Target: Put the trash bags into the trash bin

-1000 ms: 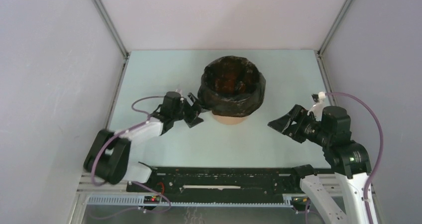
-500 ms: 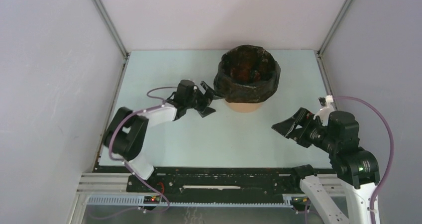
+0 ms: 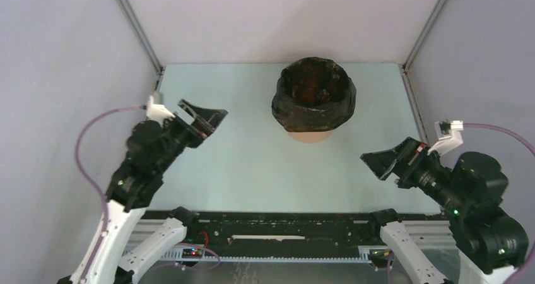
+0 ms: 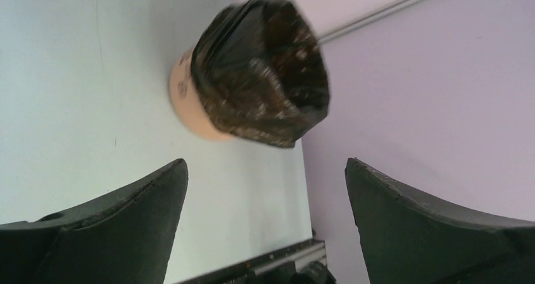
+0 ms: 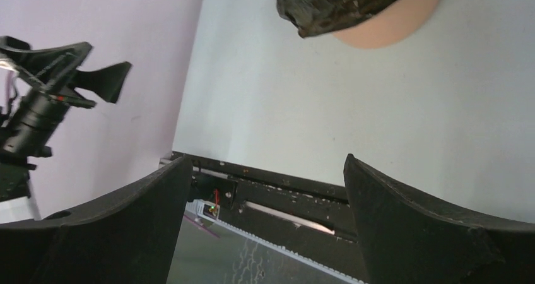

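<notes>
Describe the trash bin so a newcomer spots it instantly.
On the pale green table, look toward the far edge, slightly right of centre. The trash bin is the round tub there, rim and upper wall wrapped in a glossy black trash bag. Only it shows orange, a band at its base; the left pincer and right pincer nearby are black.

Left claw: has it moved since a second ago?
Yes. The left claw has drawn back from beside the bin, leftward toward the left wall.
</notes>
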Controlling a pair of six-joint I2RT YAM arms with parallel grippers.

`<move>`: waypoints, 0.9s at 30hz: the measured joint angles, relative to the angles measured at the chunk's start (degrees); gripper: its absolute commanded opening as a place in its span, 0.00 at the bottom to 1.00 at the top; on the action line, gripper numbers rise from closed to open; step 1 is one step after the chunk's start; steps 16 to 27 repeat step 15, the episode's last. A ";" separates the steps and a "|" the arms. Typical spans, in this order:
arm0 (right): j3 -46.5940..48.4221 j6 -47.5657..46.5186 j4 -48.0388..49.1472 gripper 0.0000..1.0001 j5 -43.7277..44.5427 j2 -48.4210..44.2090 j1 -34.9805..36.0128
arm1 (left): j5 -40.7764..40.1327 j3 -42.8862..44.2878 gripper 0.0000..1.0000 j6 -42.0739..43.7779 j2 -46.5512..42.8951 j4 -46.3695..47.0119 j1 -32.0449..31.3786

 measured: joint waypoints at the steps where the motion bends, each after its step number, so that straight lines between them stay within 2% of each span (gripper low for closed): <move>1: 1.38 -0.50 -0.13 0.99 -0.04 0.00 0.00 | -1.05 3.78 1.00 2.38 -0.17 -2.01 0.00; 7: 9.16 -3.39 -0.63 1.00 0.11 1.22 0.00 | -4.87 24.35 1.00 16.15 3.10 -9.07 0.00; 12: 11.39 -4.22 -0.57 1.00 0.07 3.37 0.00 | -7.50 34.56 1.00 23.98 3.91 -12.90 0.00; 27: 11.56 -4.42 -0.24 1.00 0.44 4.07 0.00 | -8.85 35.30 1.00 26.01 3.58 -14.05 0.00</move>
